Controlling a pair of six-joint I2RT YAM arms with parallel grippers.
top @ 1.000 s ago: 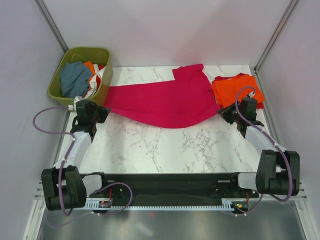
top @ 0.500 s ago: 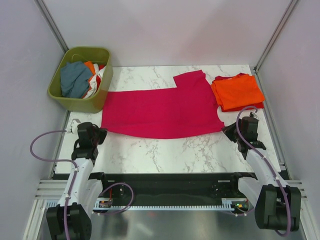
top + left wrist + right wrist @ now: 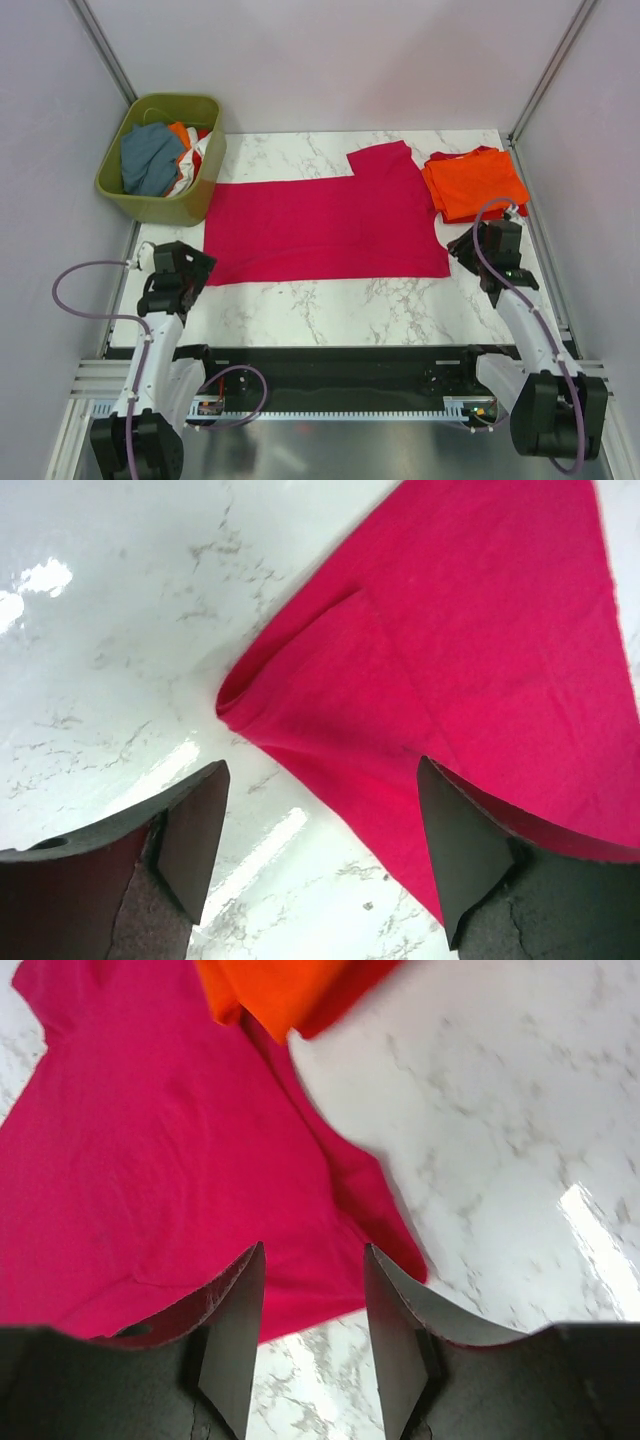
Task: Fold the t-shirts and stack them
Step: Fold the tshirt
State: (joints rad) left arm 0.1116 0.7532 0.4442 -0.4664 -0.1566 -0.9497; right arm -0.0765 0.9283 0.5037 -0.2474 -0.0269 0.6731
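Peeking from beneath the folded orange t-shirt (image 3: 472, 183), a red t-shirt (image 3: 350, 1000) is showing only its edge. The magenta t-shirt (image 3: 325, 225) is lying flat mid-table on the marble table (image 3: 330, 300), soft knit, its near-left corner curled over. The left gripper (image 3: 322, 780) and right gripper (image 3: 314, 1250) are hanging with fingers apart, gripping nothing.

A broad strip of bare counter (image 3: 330, 300) runs along the near side of the pink shirt (image 3: 320, 225), open for a pass across its whole width. Behind the shirt's left half there's another bare patch, reaching to the counter's back edge. The basket (image 3: 150, 208) stands just off the shirt's far-left corner and blocks that side. The orange pile (image 3: 475, 185) touches the shirt's right edge, filling the corner there. The left hand (image 3: 195, 268) sits at the shirt's near-left corner and the right hand (image 3: 462, 250) at its near-right corner, both with fingers apart.
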